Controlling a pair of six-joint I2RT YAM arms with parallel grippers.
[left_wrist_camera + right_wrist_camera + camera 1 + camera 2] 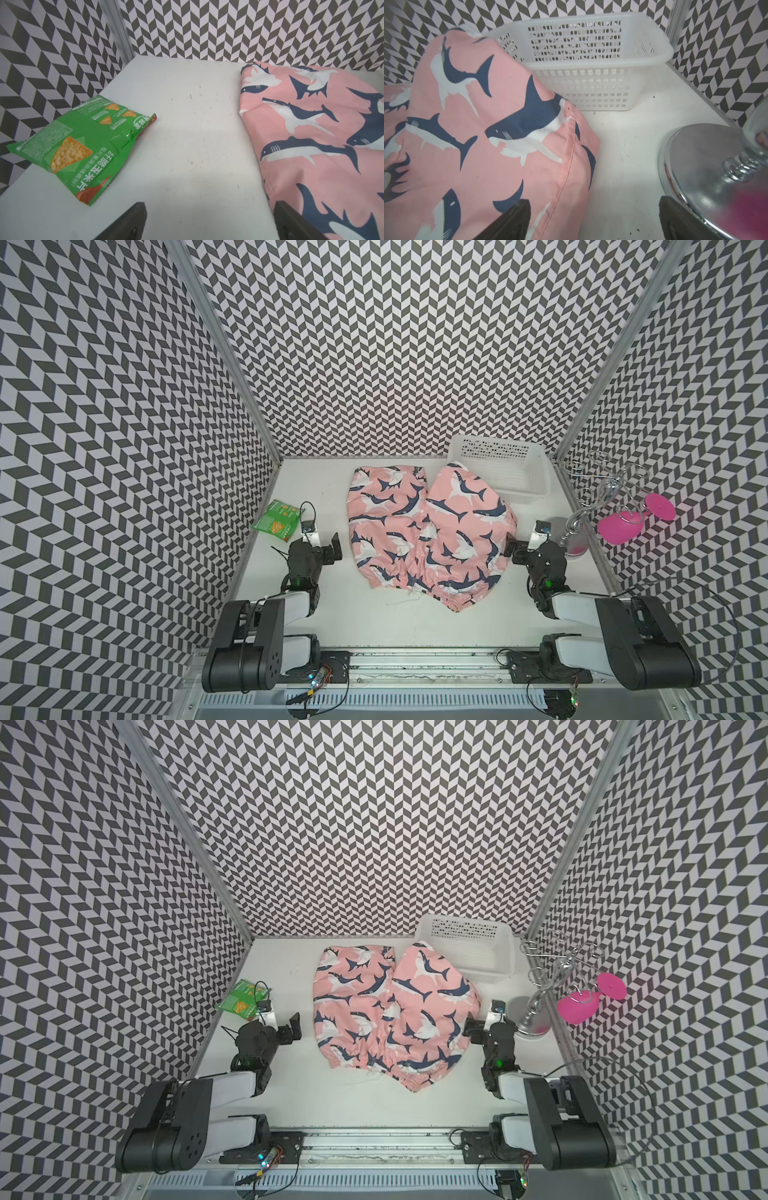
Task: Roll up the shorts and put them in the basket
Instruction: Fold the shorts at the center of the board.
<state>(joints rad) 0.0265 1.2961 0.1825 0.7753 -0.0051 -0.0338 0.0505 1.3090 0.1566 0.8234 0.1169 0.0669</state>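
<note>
The shorts (428, 531) look soft, light and floppy; I'd pinch the waistband (399, 577) corners with my 2 wide-open, empty jaws.

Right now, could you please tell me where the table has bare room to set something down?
Widest: the near strip of table in front of the shorts' waistband. A second lane runs between the snack bag and the shorts. The right side is crowded: the shorts meet the basket, and the base of the chrome stand leaves a narrow gap.
</note>
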